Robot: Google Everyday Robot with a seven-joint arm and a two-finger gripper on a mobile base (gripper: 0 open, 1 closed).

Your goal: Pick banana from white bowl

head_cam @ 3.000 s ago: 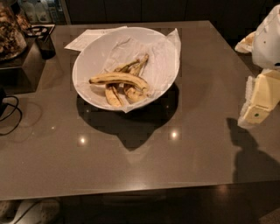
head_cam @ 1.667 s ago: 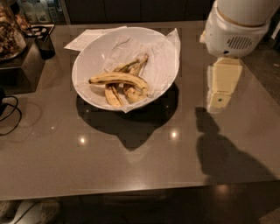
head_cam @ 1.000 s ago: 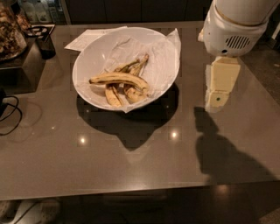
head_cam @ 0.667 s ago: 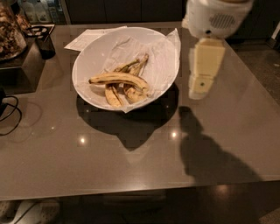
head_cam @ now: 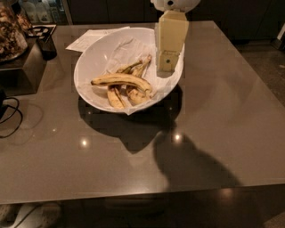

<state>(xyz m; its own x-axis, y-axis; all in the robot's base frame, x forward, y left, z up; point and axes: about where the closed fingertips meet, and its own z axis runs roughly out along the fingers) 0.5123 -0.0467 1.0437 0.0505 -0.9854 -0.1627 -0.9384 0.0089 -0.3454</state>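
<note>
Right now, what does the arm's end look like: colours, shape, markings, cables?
The gripper, over the large round white bowl's right rim, is a pale cream, boxy block tapering downward, with one small dark dot near its lower end. Above it sits a rounded white housing. No cables show.

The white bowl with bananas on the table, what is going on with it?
The gripper hangs over the right side of the white bowl, as seen here, apparently going for the banana but not touching it. The banana lies across shorter pieces on crumpled paper.
</note>
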